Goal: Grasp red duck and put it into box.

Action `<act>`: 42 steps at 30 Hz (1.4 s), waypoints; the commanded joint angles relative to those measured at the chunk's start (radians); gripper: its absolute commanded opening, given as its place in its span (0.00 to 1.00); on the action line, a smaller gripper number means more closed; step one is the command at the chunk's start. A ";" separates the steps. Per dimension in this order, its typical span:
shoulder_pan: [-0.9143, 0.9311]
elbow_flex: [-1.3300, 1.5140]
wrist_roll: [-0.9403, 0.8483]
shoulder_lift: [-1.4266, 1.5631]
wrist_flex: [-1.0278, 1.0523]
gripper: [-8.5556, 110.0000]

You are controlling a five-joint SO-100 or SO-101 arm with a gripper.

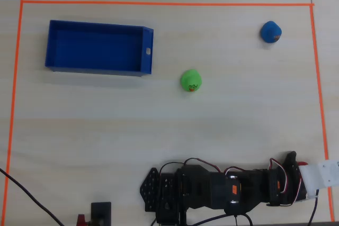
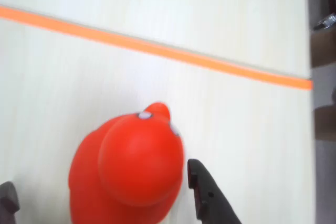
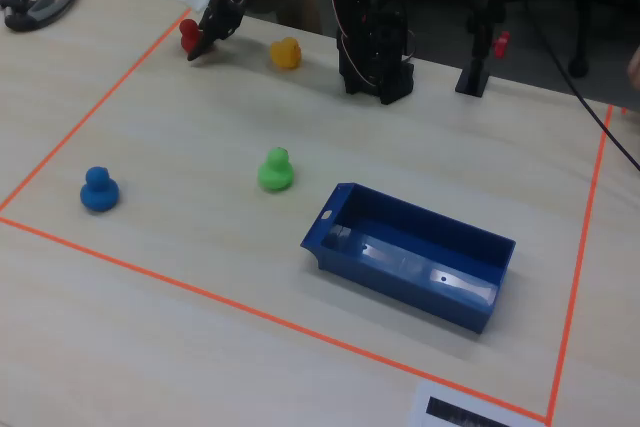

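Observation:
The red duck (image 2: 128,171) stands on the table between my gripper's (image 2: 101,183) two dark fingers, in the wrist view. The right finger (image 2: 207,198) is just off the duck's side. The left finger (image 2: 8,198) stands well apart from it. The jaws are open around the duck. In the fixed view the red duck (image 3: 188,35) is at the far left corner, by the gripper (image 3: 203,42). In the overhead view only a red sliver (image 1: 302,163) shows beside the gripper (image 1: 294,166). The blue box (image 1: 95,24) lies far off at the upper left and looks empty; it is at the lower right in the fixed view (image 3: 400,292).
A green duck (image 1: 190,80) sits mid-table, a blue duck (image 1: 270,32) at the upper right, and a yellow-orange duck (image 3: 286,52) near the arm base (image 3: 375,57). Orange tape (image 2: 157,48) marks the work area's border just beyond the red duck.

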 commanded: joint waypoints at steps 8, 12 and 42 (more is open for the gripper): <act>-0.009 -0.098 0.002 -0.084 0.006 0.27; -0.008 -0.112 -0.023 -0.095 0.060 0.07; -1.042 -0.430 0.830 0.738 1.295 0.07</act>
